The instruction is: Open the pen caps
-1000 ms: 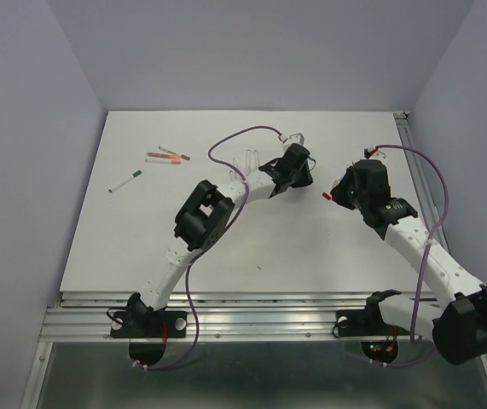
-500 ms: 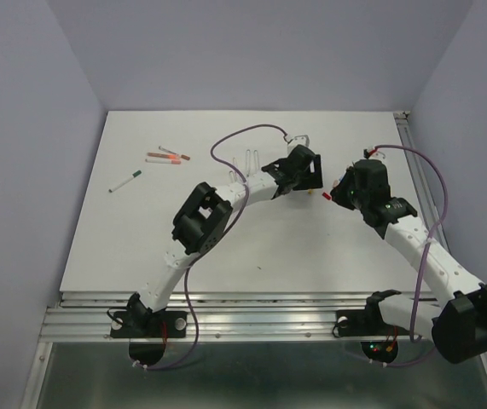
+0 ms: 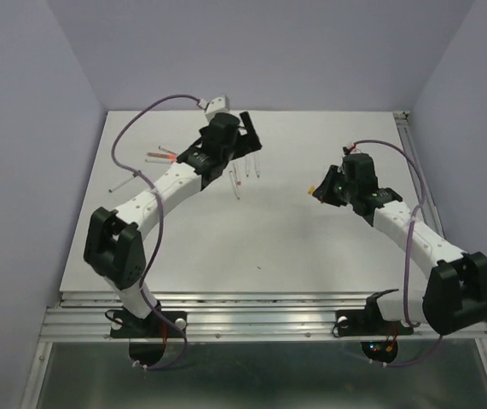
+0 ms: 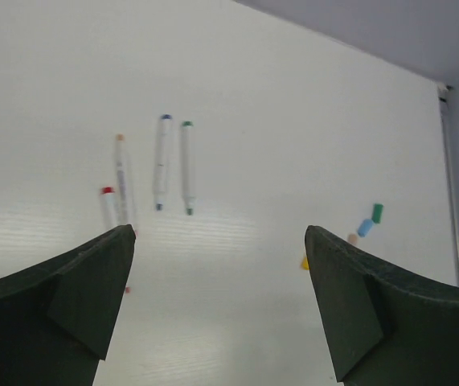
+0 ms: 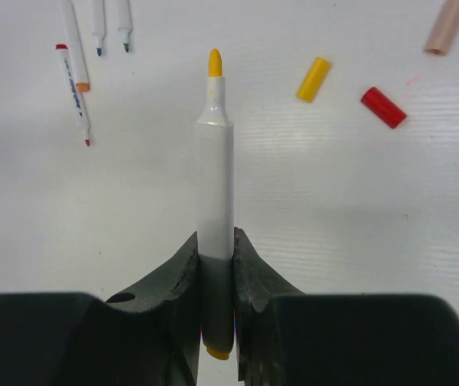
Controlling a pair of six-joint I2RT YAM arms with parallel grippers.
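**Top external view.** The left gripper (image 3: 249,129) hangs over the far part of the flat white table (image 3: 294,247) with its jaws spread wide and nothing between them. Just on its near side lie four thin white pen bodies (image 3: 247,167), side by side. A further group of pens (image 3: 165,157) lies towards the far left corner. The right gripper (image 3: 321,189) is clamped on a white marker pen with a bare yellow tip (image 3: 312,191), over the right half of the table. The pen caps are too small to make out here.

**Left wrist view.** The two dark fingers (image 4: 68,297) stand far apart and frame bare table. To the right lie the loose caps. A short green plastic cap (image 4: 377,212), a short blue plastic cap (image 4: 365,227) and a short pale pink plastic cap (image 4: 352,239) form a close diagonal row. A short yellow plastic cap (image 4: 305,263) lies just beside the right finger's tip and is partly hidden by it.

**Right wrist view.** The narrow jaws pinch the lower barrel of the yellow-tipped pen, which points straight away from the camera with its nib uncovered. On the table beyond, right of the pen, the yellow cap and a short red plastic cap (image 5: 383,108) lie near each other but apart. The pale pink cap lies at the upper right edge. Uncapped pens lie at the upper left.
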